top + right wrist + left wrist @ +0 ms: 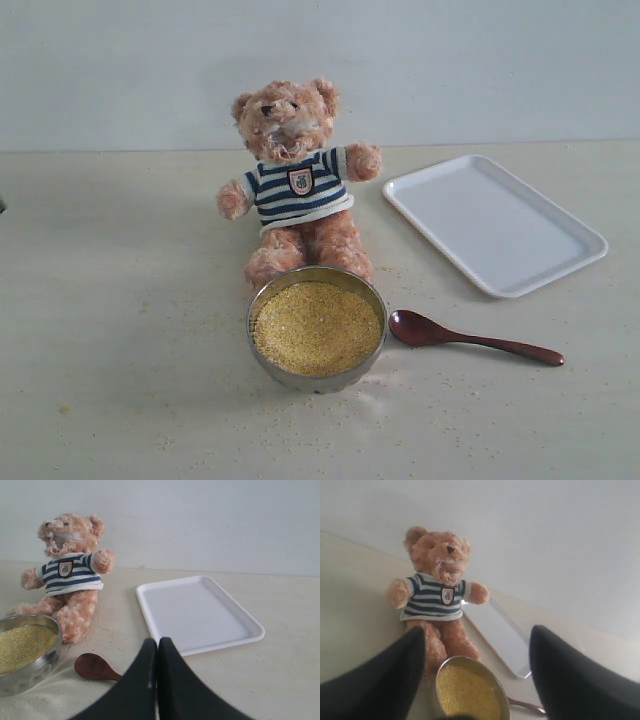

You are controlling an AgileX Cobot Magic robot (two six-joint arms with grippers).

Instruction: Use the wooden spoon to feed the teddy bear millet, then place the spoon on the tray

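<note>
A plain pale wall stood behind a cream table [120, 300], and only the tip of my left gripper showed at the left edge of the exterior view. The white tray [590, 245] lay bare at the right rear, well apart from the spoon. The teddy bear [295, 185] sat upright just behind the steel bowl [310, 380], its feet about touching the rim. I judged that any shove on the bowl during scooping could tip the soft toy over. The millet [317, 327] filled the bowl nearly to the brim, so a deep or fast dig would likely spill more grain. The wooden spoon [470, 340] lay flat on the table, its head just beside the bowl and its handle pointing away to the right. Being slim, glossy and flush with the surface, I expected it might skid or roll out of a pinch. Stray grains [215, 320] around it would not help. My left gripper [478, 630] hung released and empty well to the left of the bowl. My right gripper [157, 641] was clenched on nothing well away from the spoon, and would have to part before it could grasp.
</note>
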